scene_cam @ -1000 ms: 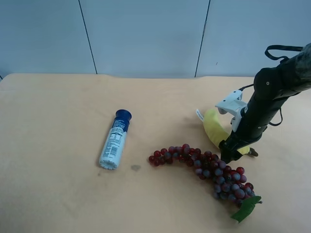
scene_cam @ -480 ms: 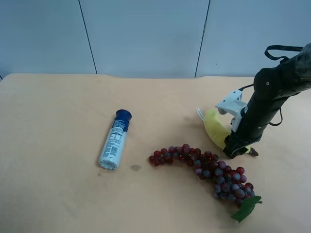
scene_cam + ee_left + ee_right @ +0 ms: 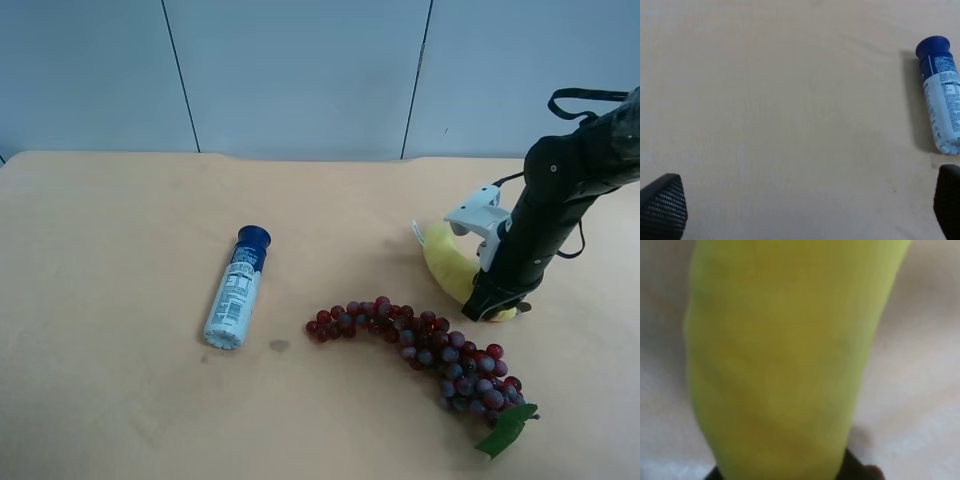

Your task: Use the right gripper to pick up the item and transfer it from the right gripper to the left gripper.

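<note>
The yellow plush banana [image 3: 447,264] lies on the table at the exterior high view's right, its white tag end pointing away from the grapes. My right gripper [image 3: 492,303], black with a white bracket, is down on the banana's stem end and appears shut on it. In the right wrist view the banana [image 3: 790,355] fills the frame, blurred and very close. My left gripper [image 3: 805,215] is open and empty; only its two black fingertips [image 3: 662,205] show at the frame's corners, above bare table. The left arm is out of the exterior high view.
A red-purple grape bunch [image 3: 430,345] with a green leaf lies just in front of the banana. A white bottle with a blue cap [image 3: 235,288] lies on its side at the centre left, and also shows in the left wrist view [image 3: 941,100]. The tan table [image 3: 100,250] ends at a blue-grey wall.
My right gripper has closed, and the banana has shifted slightly; its tag end has risen a little. Bottle and grapes have not moved.
</note>
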Robot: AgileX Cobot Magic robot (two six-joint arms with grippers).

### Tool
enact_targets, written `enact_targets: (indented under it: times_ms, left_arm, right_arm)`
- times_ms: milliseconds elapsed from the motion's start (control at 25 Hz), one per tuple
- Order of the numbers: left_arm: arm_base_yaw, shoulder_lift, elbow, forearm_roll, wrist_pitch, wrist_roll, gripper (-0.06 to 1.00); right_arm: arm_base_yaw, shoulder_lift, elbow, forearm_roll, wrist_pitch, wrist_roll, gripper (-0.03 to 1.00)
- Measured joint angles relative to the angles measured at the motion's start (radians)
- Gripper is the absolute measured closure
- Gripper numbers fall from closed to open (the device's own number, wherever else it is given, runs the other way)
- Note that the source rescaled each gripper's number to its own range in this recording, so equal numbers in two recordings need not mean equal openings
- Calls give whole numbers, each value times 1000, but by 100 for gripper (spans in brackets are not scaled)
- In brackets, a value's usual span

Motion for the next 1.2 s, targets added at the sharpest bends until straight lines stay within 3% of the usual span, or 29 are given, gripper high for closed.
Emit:
enact_targets:
  times_ms: [240,480,720,1200]
  left_arm:
    - [0,0,0,0,0,1,-5]
    - [0,0,0,0,0,1,-5]
    - [0,0,0,0,-1,1,-5]
    - [0,0,0,0,-1,1,-5]
  right_arm:
    - [1,-98,-76,11,95,2,97]
    - [69,-155,-201,22,231,2,97]
    - [199,-155,-304,22,314,3,97]
    - [482,-155,-353,-1,320,1,97]
